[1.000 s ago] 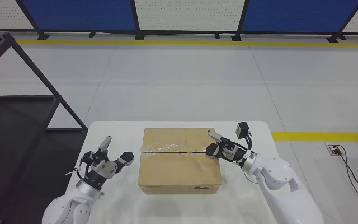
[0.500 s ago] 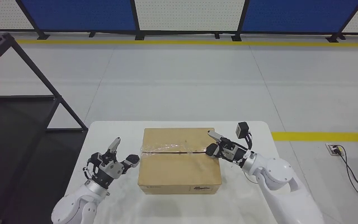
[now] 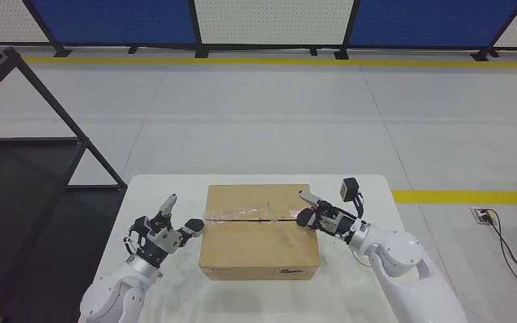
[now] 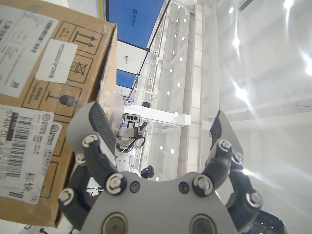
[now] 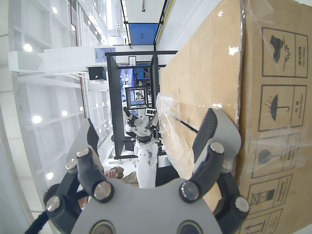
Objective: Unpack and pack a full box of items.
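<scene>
Left claw (image 3: 182,216) at nine o'clock and right claw (image 3: 304,205) at three, both spread wide, flank the stiff-looking brown cardboard box (image 3: 258,246); best pinch its crinkled tape ends (image 3: 212,216).

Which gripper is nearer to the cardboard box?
Right, narrowly. The right gripper sits open at the top right edge of the box, by the taped seam. The left gripper is open just off its left side.

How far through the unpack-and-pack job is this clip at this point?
Nothing done: the box is shut, crumpled clear tape across its seam. In hand: the left claw and right claw sit open at the seam's two ends. Left: opening, unpacking, repacking.
</scene>
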### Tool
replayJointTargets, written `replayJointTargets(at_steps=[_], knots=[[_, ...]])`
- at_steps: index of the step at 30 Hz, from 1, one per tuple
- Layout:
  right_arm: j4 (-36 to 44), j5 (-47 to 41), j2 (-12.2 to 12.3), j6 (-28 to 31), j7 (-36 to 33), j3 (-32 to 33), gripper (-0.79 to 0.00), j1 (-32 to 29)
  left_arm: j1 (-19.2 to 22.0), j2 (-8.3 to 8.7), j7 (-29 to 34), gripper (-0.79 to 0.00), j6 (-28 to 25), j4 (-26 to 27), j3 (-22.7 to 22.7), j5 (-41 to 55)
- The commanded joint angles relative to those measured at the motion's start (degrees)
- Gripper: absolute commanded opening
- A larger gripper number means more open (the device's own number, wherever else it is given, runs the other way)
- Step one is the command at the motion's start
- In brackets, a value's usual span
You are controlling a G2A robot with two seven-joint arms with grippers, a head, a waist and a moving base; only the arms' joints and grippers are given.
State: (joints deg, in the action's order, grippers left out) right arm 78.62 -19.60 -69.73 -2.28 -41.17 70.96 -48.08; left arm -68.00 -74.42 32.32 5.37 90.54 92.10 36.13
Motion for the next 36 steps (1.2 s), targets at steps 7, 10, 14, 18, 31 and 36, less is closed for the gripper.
replayJointTargets(at_steps=[7,10,14,18,31,36], knots=[[0.23,0.18,0.06,-0.33,0.01,0.01,0.000,-0.06,2.20,0.01,-2.83,0.000,0.30,-1.58,-1.26,0.21],[0.32,0.12,0.06,-0.28,0.00,-0.03,0.000,-0.01,3.33,0.10,-2.72,0.000,1.08,-2.85,-1.91,-0.19],[0.59,-0.01,0.06,-0.16,0.19,-0.04,0.000,-0.13,4.46,0.18,-2.58,0.000,1.50,-4.14,-2.84,-0.77],[1.03,0.08,0.11,-0.14,0.27,0.06,0.000,-0.42,5.23,0.23,-2.78,0.000,1.16,-5.23,-3.53,-1.12],[3.59,0.05,0.53,1.06,-1.16,1.19,0.000,-2.10,5.05,0.58,-3.01,0.000,0.37,-6.08,-4.05,-1.66],[4.99,0.31,0.77,1.94,-1.78,1.91,0.000,-2.88,4.82,0.66,-3.17,0.000,0.00,-5.81,-4.22,-1.25]])
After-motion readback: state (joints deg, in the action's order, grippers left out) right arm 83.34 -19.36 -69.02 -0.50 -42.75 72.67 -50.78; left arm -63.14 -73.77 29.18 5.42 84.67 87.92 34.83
